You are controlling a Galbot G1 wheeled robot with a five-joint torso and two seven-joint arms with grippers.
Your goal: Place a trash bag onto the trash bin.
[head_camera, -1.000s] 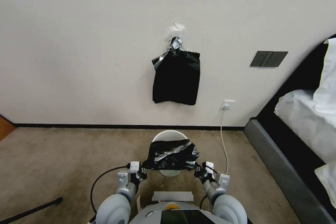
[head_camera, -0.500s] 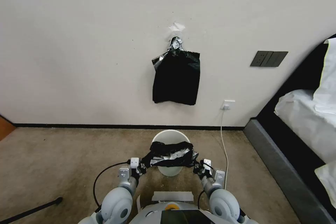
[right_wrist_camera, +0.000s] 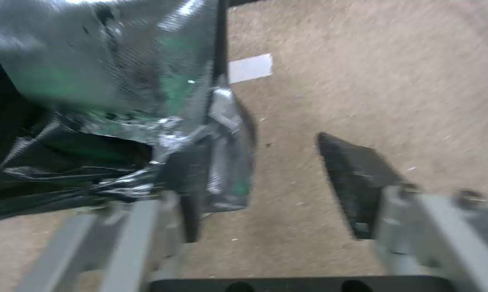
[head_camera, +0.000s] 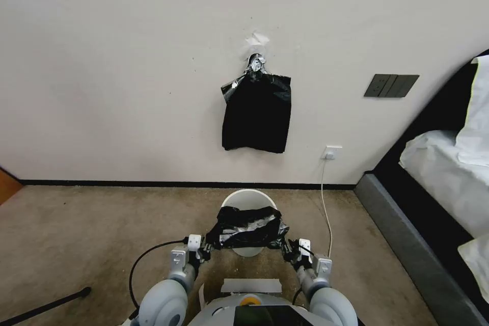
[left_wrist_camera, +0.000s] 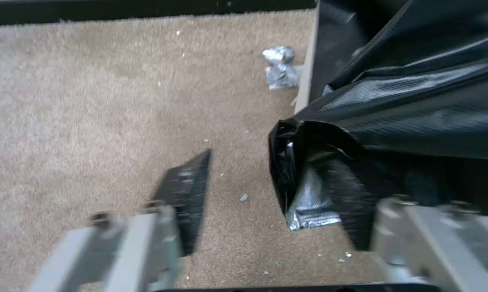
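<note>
The trash bag [head_camera: 248, 226], glossy black with silvery glints, hangs stretched between my two grippers over the near side of the cream-white trash bin [head_camera: 248, 197], hiding most of its mouth. My left gripper [head_camera: 204, 250] and right gripper [head_camera: 288, 250] are at its two ends. In the left wrist view the left gripper [left_wrist_camera: 255, 166] is open, and the bag [left_wrist_camera: 395, 121] is hooked over one finger. The right wrist view shows the right gripper [right_wrist_camera: 266, 142] open too, with the bag [right_wrist_camera: 120, 101] draped over one finger.
The bin stands on beige carpet near the wall. A flat bundle of black bags [head_camera: 257, 114] hangs on the wall above it. A bed [head_camera: 438, 204] lies to the right, with a white cable [head_camera: 326, 214] beside it. A tape strip [head_camera: 251, 285] and a silvery scrap [left_wrist_camera: 279, 67] lie on the carpet.
The bag has stayed a low band across the bin's mouth. Both arms reached forward half a second ago and have since drawn back towards me.
</note>
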